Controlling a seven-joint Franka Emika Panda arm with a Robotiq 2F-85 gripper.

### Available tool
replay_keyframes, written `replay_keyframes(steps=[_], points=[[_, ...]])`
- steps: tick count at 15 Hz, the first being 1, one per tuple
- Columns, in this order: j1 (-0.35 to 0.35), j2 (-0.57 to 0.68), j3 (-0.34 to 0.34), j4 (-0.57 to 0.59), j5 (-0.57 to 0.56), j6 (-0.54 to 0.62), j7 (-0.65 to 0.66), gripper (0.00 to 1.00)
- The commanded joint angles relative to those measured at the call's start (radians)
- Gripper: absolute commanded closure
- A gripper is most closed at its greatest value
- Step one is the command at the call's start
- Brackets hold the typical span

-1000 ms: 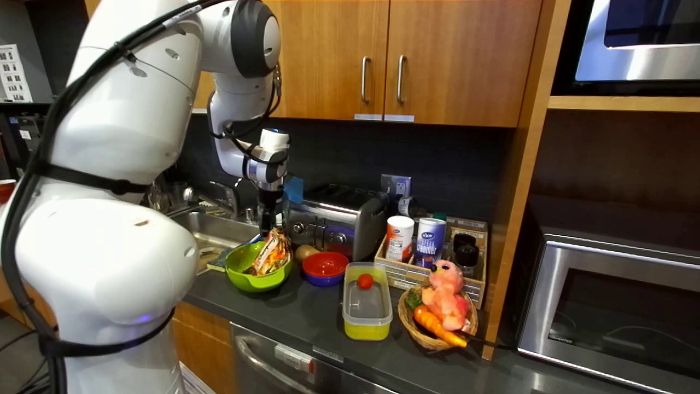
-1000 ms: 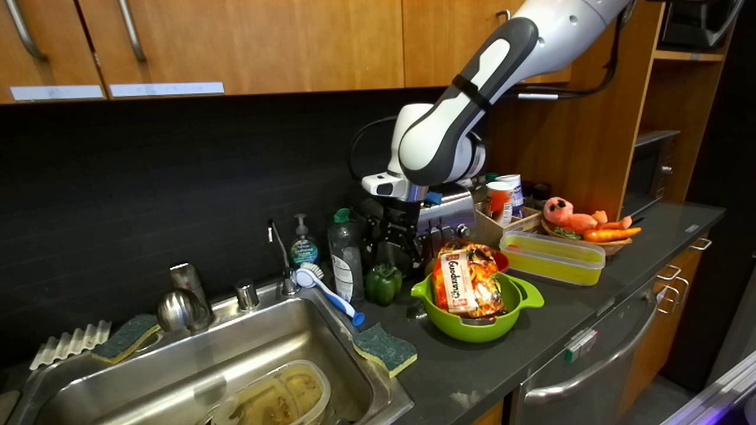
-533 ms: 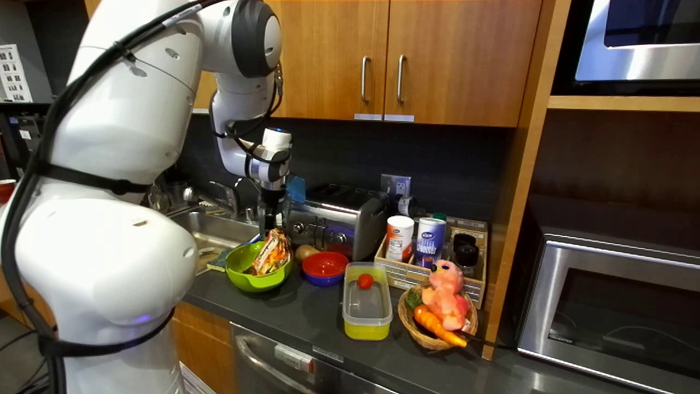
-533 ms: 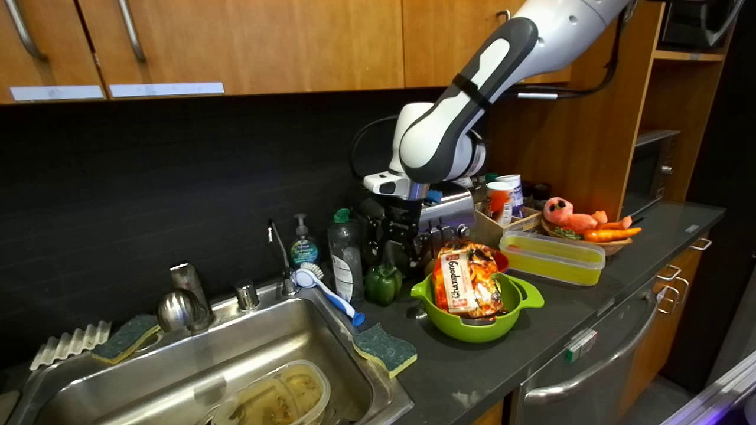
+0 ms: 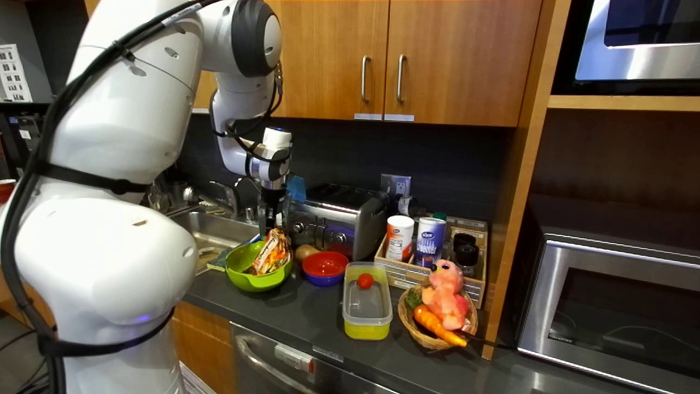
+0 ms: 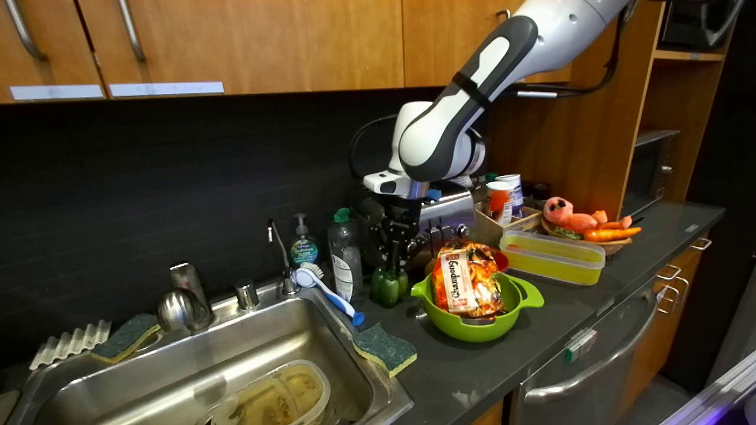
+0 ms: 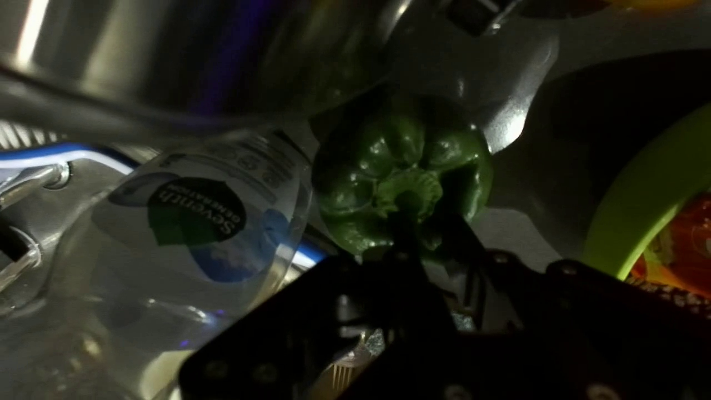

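A green bell pepper (image 6: 387,292) stands upright on the dark counter, seen from above in the wrist view (image 7: 391,158). My gripper (image 6: 392,267) points straight down over it, its dark fingers drawn close together at the stem. In the wrist view the fingertips lie over the pepper's crown, and the stem is partly hidden by them. It looks shut on the stem, though the shadow there is deep. A clear bottle with a green cap (image 6: 342,216) is beside the pepper. On the other side sits a lime-green bowl (image 6: 475,329) with an orange noodle packet (image 6: 466,280).
Behind the gripper stands a chrome toaster (image 5: 342,219). The sink (image 6: 224,354), a sponge (image 6: 385,347) and a dish brush (image 6: 331,295) are close by. Farther along are a red bowl (image 5: 326,265), a plastic container (image 5: 367,323) and a wicker basket (image 5: 410,323).
My fingers have come together at the pepper's stem. The pepper has shifted slightly to the right in an exterior view. The arm moved a little at first, then hardly at all.
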Motion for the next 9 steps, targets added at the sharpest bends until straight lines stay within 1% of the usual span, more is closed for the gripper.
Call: replay_keyframes(steps=[1, 6, 9], points=[[-0.006, 0.008, 0.004, 0.019, 0.007, -0.023, -0.036, 0.95], [-0.005, 0.008, 0.004, 0.029, 0.012, -0.038, -0.048, 0.95], [-0.003, 0.004, 0.012, 0.033, 0.025, -0.022, -0.045, 0.95]])
